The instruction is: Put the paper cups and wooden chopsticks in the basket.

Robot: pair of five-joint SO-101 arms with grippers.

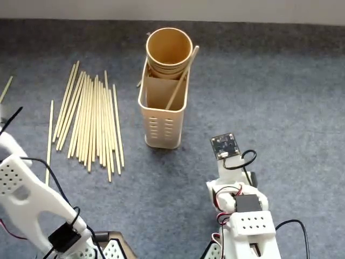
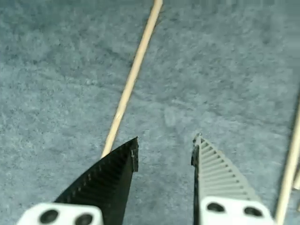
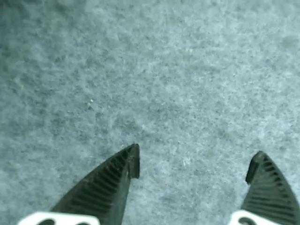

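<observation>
Upper centre: the basket holds the stacked paper cups and one chopstick; the chopstick pile at left is left for you. Your left gripper stands parted, empty, beside a stray chopstick; your right gripper gapes wide, empty.

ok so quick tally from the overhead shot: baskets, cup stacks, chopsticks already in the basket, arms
basket: 1
stack of paper cups: 1 (the nested cups can't be counted)
chopstick in the basket: 1
arms: 2, left arm and right arm
total: 5
</observation>
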